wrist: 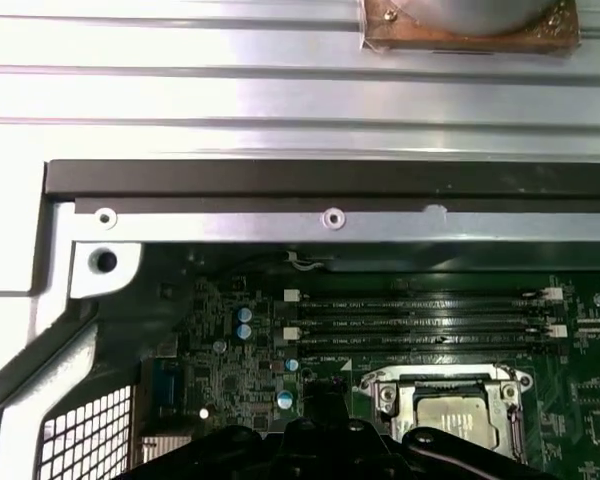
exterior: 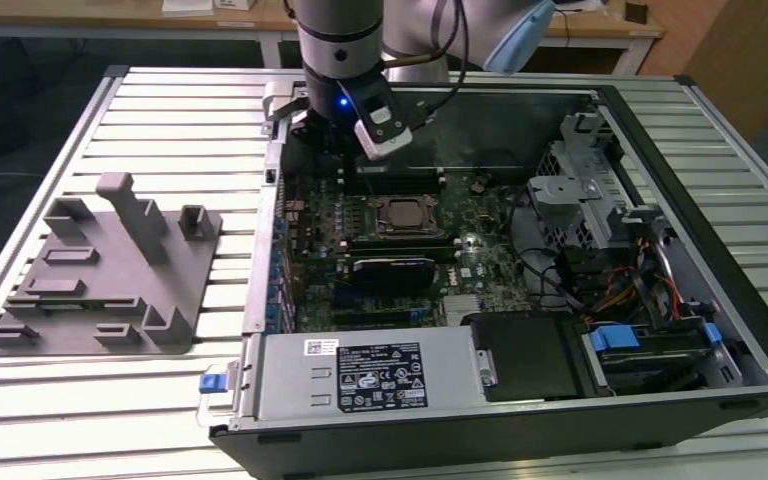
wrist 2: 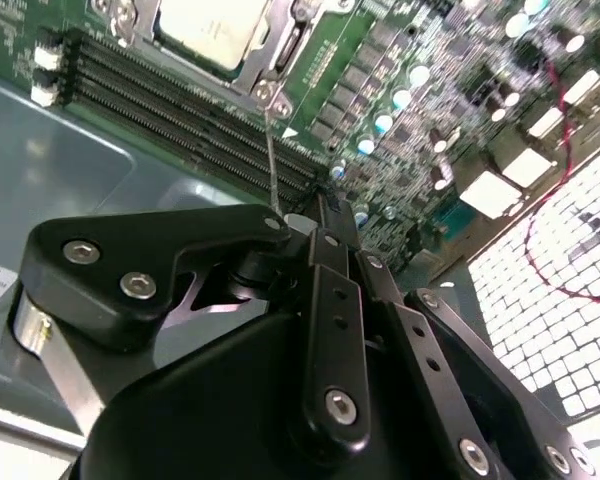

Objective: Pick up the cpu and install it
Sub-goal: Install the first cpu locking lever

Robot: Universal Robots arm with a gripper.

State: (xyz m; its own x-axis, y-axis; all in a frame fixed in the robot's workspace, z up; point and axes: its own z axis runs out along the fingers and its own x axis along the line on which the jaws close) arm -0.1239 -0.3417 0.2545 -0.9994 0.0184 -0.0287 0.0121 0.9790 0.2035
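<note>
My hand [wrist 2: 320, 225], fingers pressed together and empty, hovers above the motherboard [wrist 2: 400, 110]; the cpu [wrist: 452, 412] sits in its socket.

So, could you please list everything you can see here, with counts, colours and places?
cpu: one, silvery top, seated in the socket at the middle of the motherboard; in both wrist views too.
motherboard: one, green, inside the case.
computer case: one, black and grey, lying open on the table.
power supply: one, grey, at the case's near edge.
memory slots: several, black, beside the socket.
fixture block: one, grey, at the exterior view's left.
table: one, silver, slatted.
arm: one, grey, above the case's far side.
hand: one, black, holding nothing.
</note>
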